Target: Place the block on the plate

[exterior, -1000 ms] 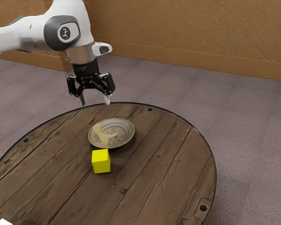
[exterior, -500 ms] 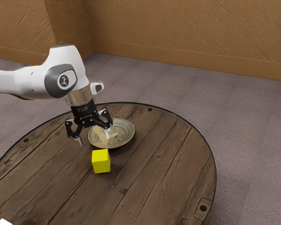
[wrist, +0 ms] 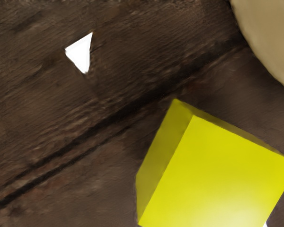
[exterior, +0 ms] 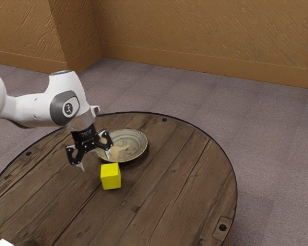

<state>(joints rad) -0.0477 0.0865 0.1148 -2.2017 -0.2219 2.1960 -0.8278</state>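
Gripper [exterior: 94, 162] lowered from its earlier height, where its tips appeared by the table's [exterior: 169, 205] far edge, to near the block [exterior: 111, 176].

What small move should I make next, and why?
Probably ease the open gripper toward the exterior view's right, over the yellow block, before lowering: in that view it hangs mostly left of the block, which rests on the table beside the plate.

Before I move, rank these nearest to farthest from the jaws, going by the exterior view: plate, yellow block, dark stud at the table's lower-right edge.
1. Yellow block: just below the open jaws, toward the exterior view's right.
2. Plate: beyond the block, partly behind the jaws.
3. Dark stud: far across the table, toward the exterior view's right.
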